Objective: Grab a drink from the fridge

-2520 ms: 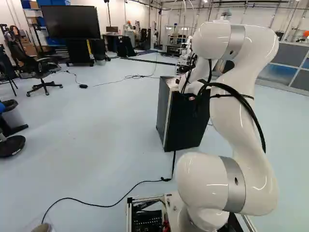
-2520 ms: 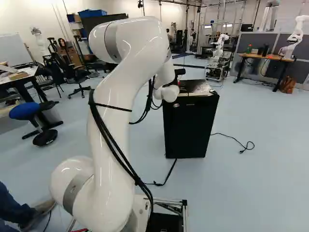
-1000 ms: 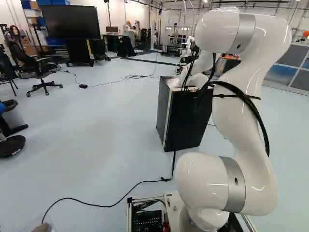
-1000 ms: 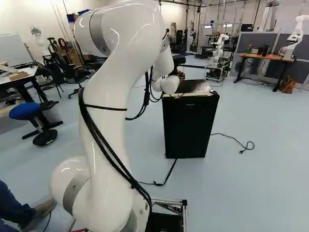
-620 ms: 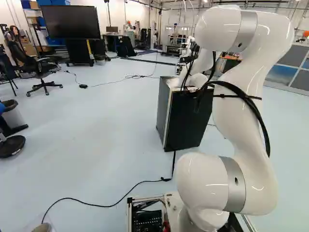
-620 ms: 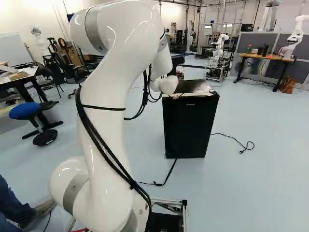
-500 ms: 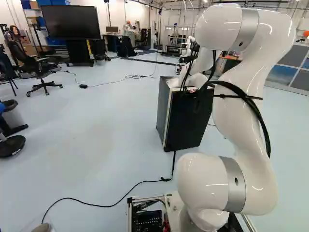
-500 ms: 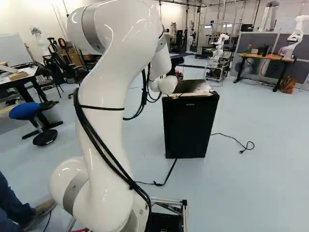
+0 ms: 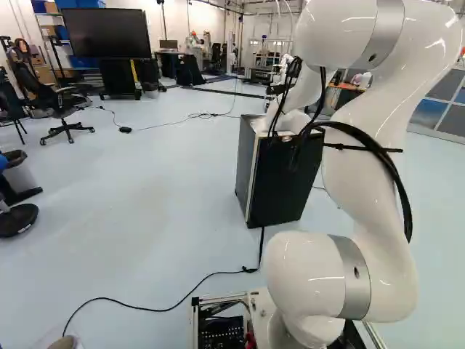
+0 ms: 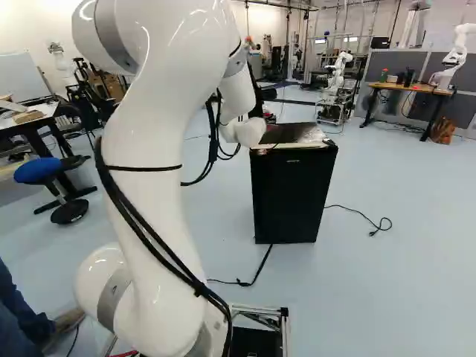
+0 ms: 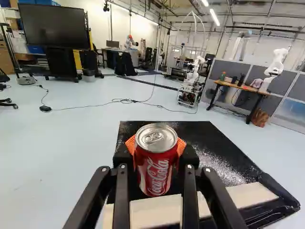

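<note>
One pincer (image 11: 156,155) pinches a can (image 11: 156,164); wide floor (image 10: 394,268) past the edges of the fridge (image 10: 292,193).

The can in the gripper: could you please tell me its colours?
Red with a silver top, best in the wrist view.

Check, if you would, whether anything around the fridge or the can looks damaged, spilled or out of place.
Two things: pale specks on the fridge's black top, perhaps scuffs or dust; and a cord beside it ending in a loose loop on the floor. The can between the fingers looks undented and upright.
</note>
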Controlling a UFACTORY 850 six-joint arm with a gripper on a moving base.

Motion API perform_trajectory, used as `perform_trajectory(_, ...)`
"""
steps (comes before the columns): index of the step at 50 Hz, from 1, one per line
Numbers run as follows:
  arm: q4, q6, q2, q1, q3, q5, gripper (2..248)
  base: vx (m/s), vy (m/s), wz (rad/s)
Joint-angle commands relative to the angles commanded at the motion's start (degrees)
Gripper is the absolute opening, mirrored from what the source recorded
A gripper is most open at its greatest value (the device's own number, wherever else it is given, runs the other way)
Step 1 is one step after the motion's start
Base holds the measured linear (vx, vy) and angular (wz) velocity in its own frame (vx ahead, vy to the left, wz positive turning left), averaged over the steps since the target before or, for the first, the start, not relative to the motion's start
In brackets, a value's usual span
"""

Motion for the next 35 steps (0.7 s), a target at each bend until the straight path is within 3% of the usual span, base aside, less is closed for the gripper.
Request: perform_trajectory(35, 3.8, 0.0, 13.4, 5.0, 17.5, 0.1, 98, 0.0, 0.0, 0.0)
